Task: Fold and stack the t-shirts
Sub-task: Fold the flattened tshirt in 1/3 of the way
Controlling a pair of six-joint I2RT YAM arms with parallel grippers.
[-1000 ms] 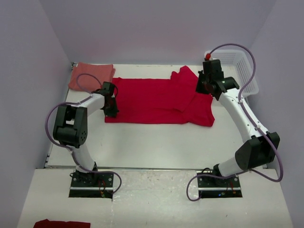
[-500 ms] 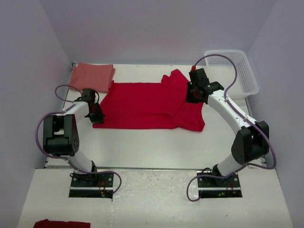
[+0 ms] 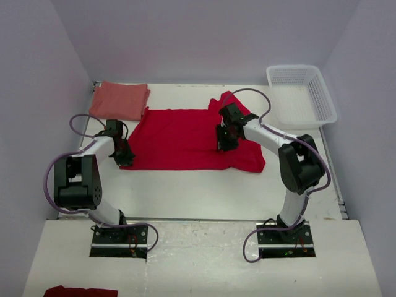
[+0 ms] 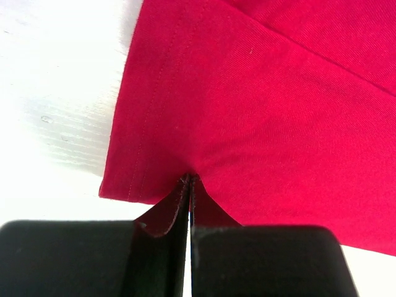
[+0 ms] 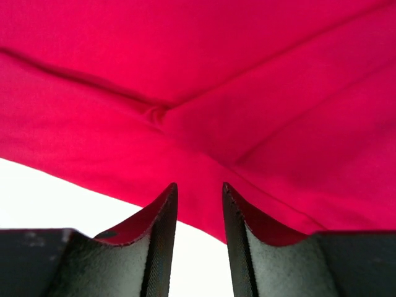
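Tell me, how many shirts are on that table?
2. A bright red shirt lies spread mid-table; a salmon shirt sits folded in the far left corner. Red cloth at the bottom edge may be another.

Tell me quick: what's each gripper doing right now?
Left gripper: closed, pinching the red shirt at its hem.
Right gripper: open over the red shirt, holding nothing.

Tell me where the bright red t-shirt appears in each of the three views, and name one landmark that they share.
Top external: the bright red t-shirt lies spread mid-table.
Left wrist: the t-shirt fills the upper right; the left gripper pinches its edge near the hemmed corner.
Right wrist: the t-shirt fills the upper part, beyond the open right gripper.
Shared landmark: the white table bordering the shirt's edge.
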